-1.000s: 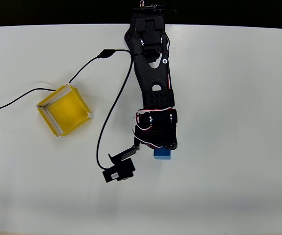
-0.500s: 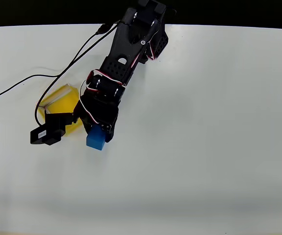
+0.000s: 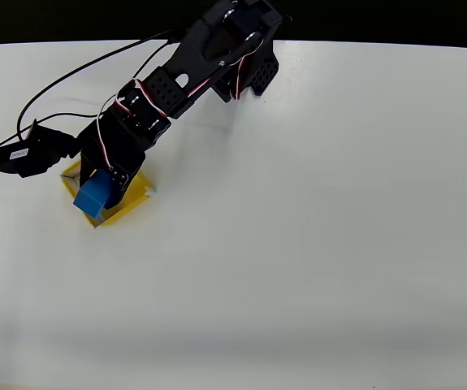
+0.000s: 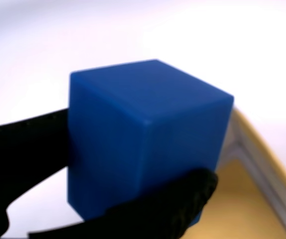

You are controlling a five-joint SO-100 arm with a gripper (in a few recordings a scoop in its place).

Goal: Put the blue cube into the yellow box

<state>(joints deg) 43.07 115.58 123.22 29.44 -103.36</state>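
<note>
The blue cube hangs over the yellow box in the overhead view, with my black gripper shut on it. The arm and cube cover most of the box, leaving its right corner and lower edge visible. In the wrist view the blue cube looms large between my black fingers, and the yellow box with its pale rim lies below at the lower right.
A black cable loops across the white table at the upper left. A small black camera module sticks out left of the gripper. The table's far edge meets a dark background along the top.
The arm has swung left across the table with the blue cube in the gripper, from the middle of the table to above the yellow box.
</note>
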